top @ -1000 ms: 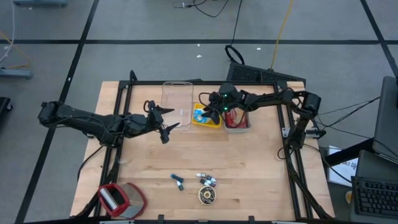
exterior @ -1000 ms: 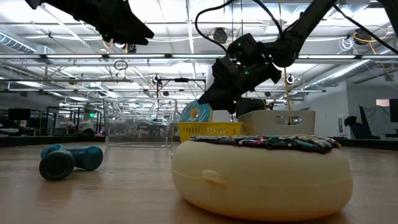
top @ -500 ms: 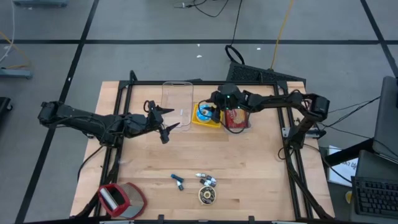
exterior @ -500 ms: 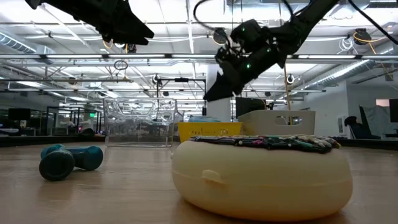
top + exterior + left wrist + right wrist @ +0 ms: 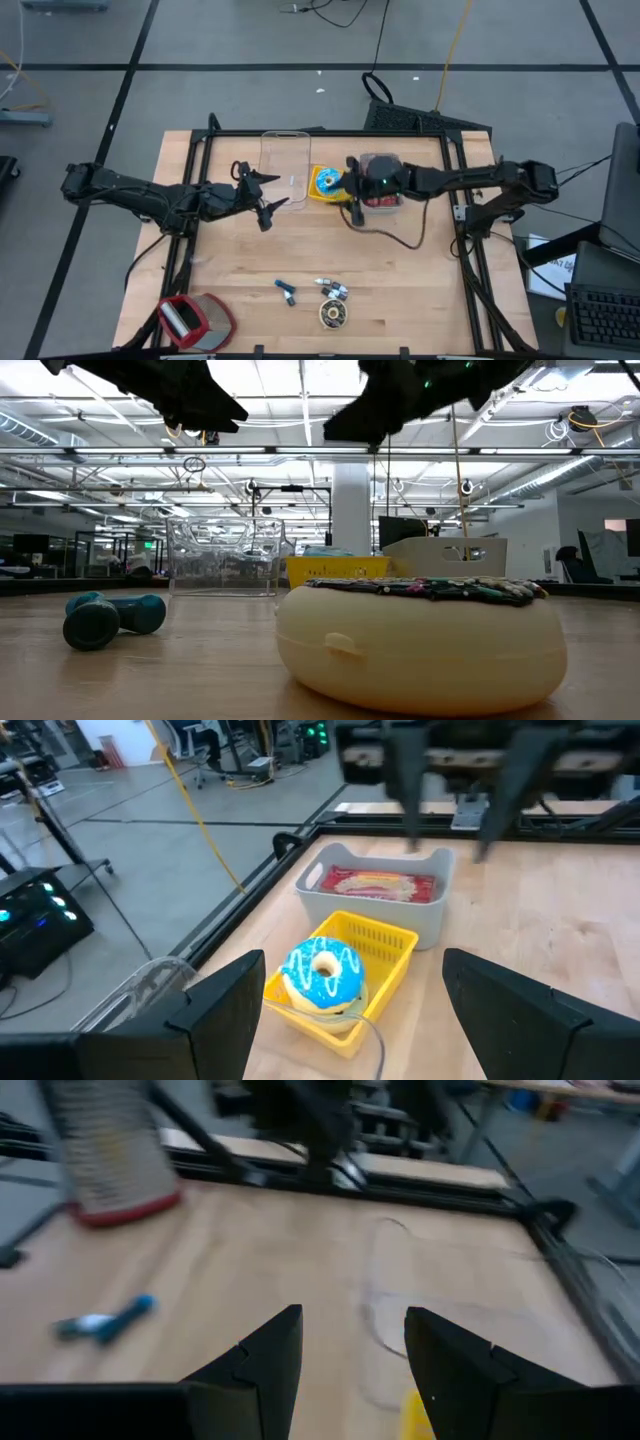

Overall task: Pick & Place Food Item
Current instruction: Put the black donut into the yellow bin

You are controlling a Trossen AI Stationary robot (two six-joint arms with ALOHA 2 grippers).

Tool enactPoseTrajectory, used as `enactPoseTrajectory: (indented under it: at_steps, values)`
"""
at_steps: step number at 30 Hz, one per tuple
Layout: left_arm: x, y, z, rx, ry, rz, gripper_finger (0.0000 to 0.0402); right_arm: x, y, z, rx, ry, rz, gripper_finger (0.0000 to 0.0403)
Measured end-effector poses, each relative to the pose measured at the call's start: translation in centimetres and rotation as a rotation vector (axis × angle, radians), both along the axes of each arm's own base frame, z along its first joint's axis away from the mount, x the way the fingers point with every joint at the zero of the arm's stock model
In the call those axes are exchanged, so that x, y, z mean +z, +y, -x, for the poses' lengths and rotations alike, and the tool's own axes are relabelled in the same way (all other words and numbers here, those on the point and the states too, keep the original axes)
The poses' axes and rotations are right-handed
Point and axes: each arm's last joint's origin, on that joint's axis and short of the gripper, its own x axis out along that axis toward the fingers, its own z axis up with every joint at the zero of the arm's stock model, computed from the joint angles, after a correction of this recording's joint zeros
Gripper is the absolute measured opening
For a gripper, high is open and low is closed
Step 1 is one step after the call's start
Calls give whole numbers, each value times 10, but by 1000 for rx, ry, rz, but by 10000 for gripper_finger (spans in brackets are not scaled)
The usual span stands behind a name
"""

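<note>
Blue-frosted donut (image 5: 326,181) sits in the yellow basket (image 5: 333,197), upper centre of the high view, just right of the clear container (image 5: 284,160) and left of the grey tray (image 5: 384,203) with red-packed food. Left wrist view shows it best: donut (image 5: 324,974) leaning up in the basket (image 5: 385,952), nothing gripping it, tray (image 5: 432,906) right behind.

Change: a second ago the right gripper (image 5: 350,176) was down over the basket, on or very near the donut, which the low view showed standing up above the basket rim. Now the arm has swung up and stretched out level, gripper lifted to the top edge of the low view (image 5: 362,418), and the donut has dropped back below the rim there. Right fingers (image 5: 262,1352) are parted with nothing between them, so empty.

Likely meaning: pick not made. Either a missed grab or a release; donut not yet moved anywhere, task still at the pick step. Needs another descent on the basket.

Left gripper (image 5: 266,195) hasn't moved, hovering left of centre beside the clear container, fingers (image 5: 222,997) spread wide, empty.

Other table items in the lower part of the high view untouched: red-and-grey item (image 5: 195,320), small blue piece (image 5: 286,292), round sprinkled item (image 5: 333,314).
</note>
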Motion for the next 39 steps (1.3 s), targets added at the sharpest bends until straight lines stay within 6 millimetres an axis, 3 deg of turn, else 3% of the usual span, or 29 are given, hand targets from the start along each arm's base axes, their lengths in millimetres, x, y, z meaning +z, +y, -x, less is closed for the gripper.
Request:
enactPoseTrajectory:
  at_steps: [7, 19, 25, 29, 39]
  values:
    - [0, -3, -1, -82, -16, 77, 308, 6, 42, 2, 128, -20, 0, 169]
    - [-1, -5, -1, -131, -38, 173, 308, 4, 97, 2, 274, -32, -63, 169]
    - [0, -5, -2, -130, -37, 162, 308, -34, 153, -7, 213, 41, -20, 171]
    - [0, -5, -2, -128, -39, 170, 308, -58, 181, -3, 161, 119, -4, 187]
    - [0, -3, -1, -91, -40, 151, 308, -115, 209, -2, 146, 347, -113, 251]
